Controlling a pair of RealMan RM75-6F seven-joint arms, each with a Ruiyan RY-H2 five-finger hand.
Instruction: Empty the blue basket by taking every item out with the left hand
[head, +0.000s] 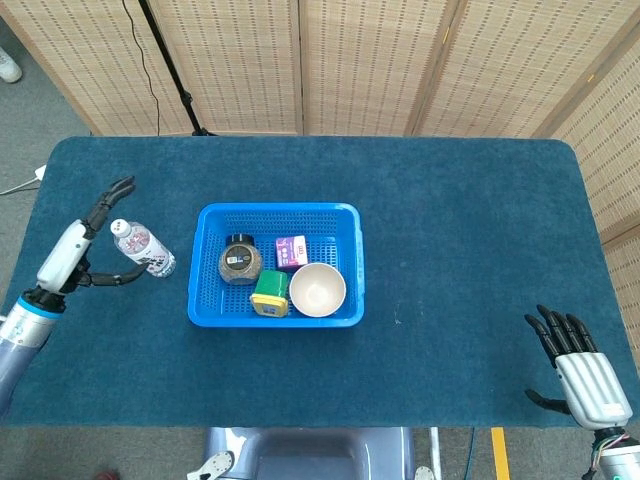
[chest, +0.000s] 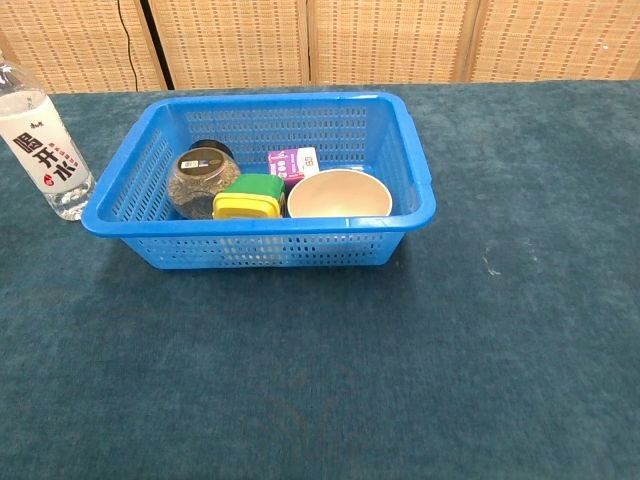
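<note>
Now the water bottle stands just beside the left hand — apart, fingers spread.

Bench: dark teal cloth cover, matt, short rough nap like carpet.
Blue basket: glossy moulded plastic, walls and floor pierced with slots.
Water bottle: clear smooth plastic, shiny, with a white paper-like label.
Jar: clear glass or plastic, cannot tell which, glossy, speckled filling showing through, dark lid.
Bowl: cream, smooth, faint sheen.
Yellow-green box: smooth plastic, satin finish.
Small carton: printed purple and white card.
Left robot hand: white smooth shell, black matt fingers.
Right robot hand: ribbed pale-grey shell, black fingers.
Screens: woven cane panels in pale wood frames.
</note>
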